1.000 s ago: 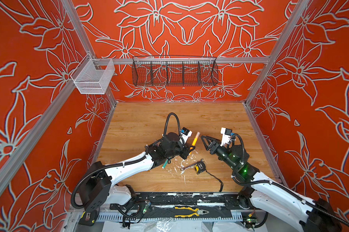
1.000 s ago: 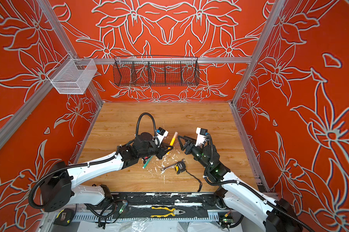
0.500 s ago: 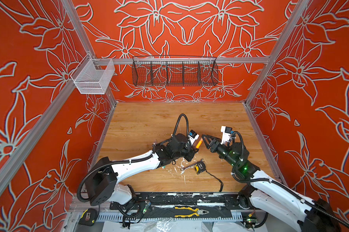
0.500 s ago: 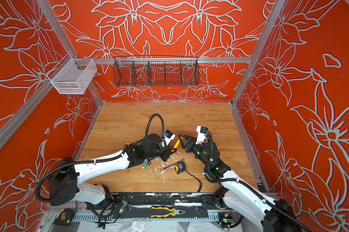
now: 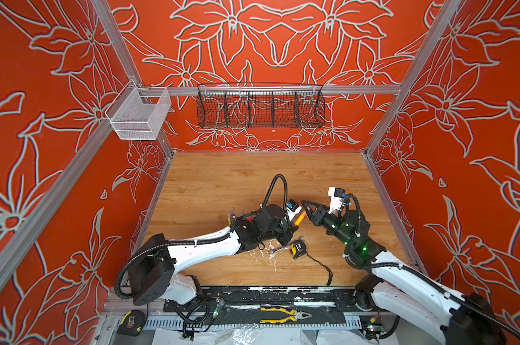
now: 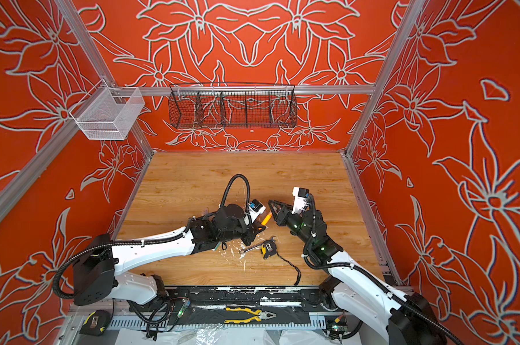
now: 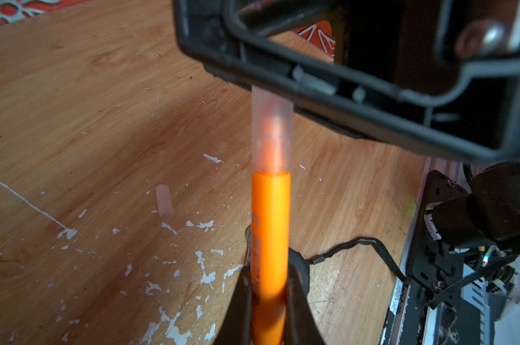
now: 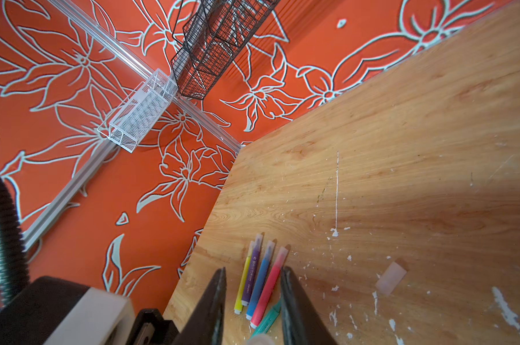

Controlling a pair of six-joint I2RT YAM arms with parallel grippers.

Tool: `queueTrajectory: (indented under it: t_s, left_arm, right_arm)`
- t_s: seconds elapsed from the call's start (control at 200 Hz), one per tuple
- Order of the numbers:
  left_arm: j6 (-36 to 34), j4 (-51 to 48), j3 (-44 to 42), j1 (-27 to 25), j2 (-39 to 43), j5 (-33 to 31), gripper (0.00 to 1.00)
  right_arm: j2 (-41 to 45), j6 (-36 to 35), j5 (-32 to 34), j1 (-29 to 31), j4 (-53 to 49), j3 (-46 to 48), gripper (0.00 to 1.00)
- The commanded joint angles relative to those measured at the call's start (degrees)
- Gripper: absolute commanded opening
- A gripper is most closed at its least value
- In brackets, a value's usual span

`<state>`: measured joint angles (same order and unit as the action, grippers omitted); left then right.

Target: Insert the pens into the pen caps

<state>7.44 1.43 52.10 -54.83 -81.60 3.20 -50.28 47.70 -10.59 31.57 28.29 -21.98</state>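
Orange pen [image 7: 270, 209] sits clamped in the left gripper [image 7: 269, 270], tip inside a clear cap [image 7: 272, 131]; the right gripper [image 8: 253, 268] flanks it narrowly, grip unclear.

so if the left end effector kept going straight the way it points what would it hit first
Probably the right end effector: its black fingers sit right by the translucent whitish plastic cap on the orange felt-tip pen that the left end effector holds; exact gap unclear.

Tip of orange pen [image 7: 270, 215] inside clear cap [image 7: 272, 131]; spare cap [image 7: 163, 199] on wood [image 7: 88, 104].
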Motion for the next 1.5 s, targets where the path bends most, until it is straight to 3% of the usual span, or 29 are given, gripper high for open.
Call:
queueTrajectory:
  t_s: [0.0,0.27,0.43,0.686,1.256,1.416,1.491]
  left_arm:
    - [-0.9,-0.8,1.4,-0.4,-0.1,-1.2,0.00]
    - [0.1,-0.2,1.2,-0.4,0.8,-3.2,0.00]
    - [1.5,1.9,2.9,0.1,1.1,-7.8,0.00]
    - [-1.7,1.6,13.6,0.8,0.4,-15.7,0.00]
    - [-8.2,-2.4,37.9,5.0,-7.8,-15.0,0.00]
    - [-8.0,-2.7,35.4,5.0,-5.3,-14.0,0.00]
    - [-6.4,-2.0,29.8,5.0,-2.3,-13.5,0.00]
  right_arm:
    - [-0.8,0.5,-2.1,-0.3,2.1,-1.9,0.30]
    - [-5.7,1.5,-6.0,-0.2,5.4,-2.6,0.00]
    - [-6.9,1.6,-6.2,0.0,8.0,-1.7,0.00]
    - [-8.4,2.1,-6.7,1.1,9.9,-1.4,0.00]
    - [-15.1,1.4,-5.9,5.9,13.4,-2.4,0.00]
    - [-13.1,1.4,-3.8,5.9,10.4,-2.5,0.00]
    - [-11.3,1.0,-1.5,5.8,7.6,-2.4,0.16]
